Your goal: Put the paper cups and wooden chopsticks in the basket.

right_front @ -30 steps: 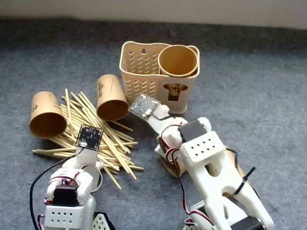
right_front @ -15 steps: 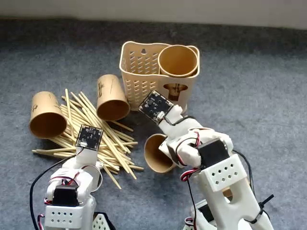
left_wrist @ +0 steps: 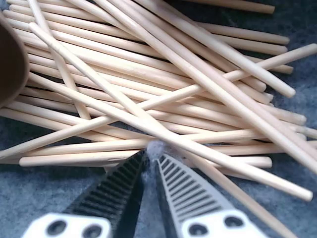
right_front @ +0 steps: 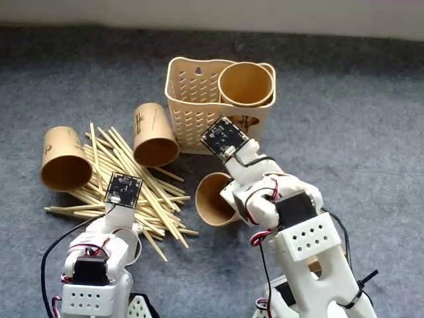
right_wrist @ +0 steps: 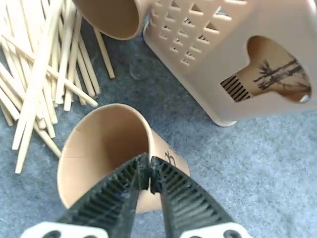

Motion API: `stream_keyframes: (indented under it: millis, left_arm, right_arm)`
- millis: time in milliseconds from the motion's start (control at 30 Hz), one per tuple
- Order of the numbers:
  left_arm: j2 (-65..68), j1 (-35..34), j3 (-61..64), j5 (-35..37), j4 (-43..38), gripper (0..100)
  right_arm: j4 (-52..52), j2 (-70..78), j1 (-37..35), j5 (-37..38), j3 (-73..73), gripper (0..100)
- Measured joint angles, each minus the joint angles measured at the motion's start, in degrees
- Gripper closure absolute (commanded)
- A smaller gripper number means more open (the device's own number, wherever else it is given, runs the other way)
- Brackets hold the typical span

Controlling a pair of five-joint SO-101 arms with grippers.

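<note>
A: Between the jaws of the right tool (right_wrist: 148, 171), what was there?
B: The wall of a paper cup (right_wrist: 104, 144), tipped on its side and pinched. The basket (right_wrist: 237, 44) stood just beyond.
A: And the left tool (left_wrist: 150, 156)?
B: Nearly closed on nothing, with its tips at the chopsticks (left_wrist: 173, 74).

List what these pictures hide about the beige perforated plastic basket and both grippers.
Basket floor, high view: hidden by its walls and the upright tan paper cup inside.
Right gripper pinching the sideways cup, high view: covered by its own arm.
Left gripper at the pale wooden chopsticks, high view: under its camera board.
</note>
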Motion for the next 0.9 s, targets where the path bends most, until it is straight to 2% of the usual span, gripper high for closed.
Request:
stream_keyframes:
  millis: [133,300,400,900]
  left_arm:
    - [0.0,0.0,0.0,0.0,0.0,98]
    - [0.0,0.0,0.0,0.0,0.0,98]
    - [0.0,0.0,0.0,0.0,0.0,98]
    - [0.0,0.0,0.0,0.0,0.0,98]
  right_arm:
    - [-2.2,0.0,1.8,-1.8,0.3,99.3]
    - [-6.2,0.0,1.9,-10.4,0.3,99.3]
    - [-6.6,0.0,1.9,-12.8,0.3,99.3]
    - [-6.8,0.0,2.1,-13.5,0.8,99.1]
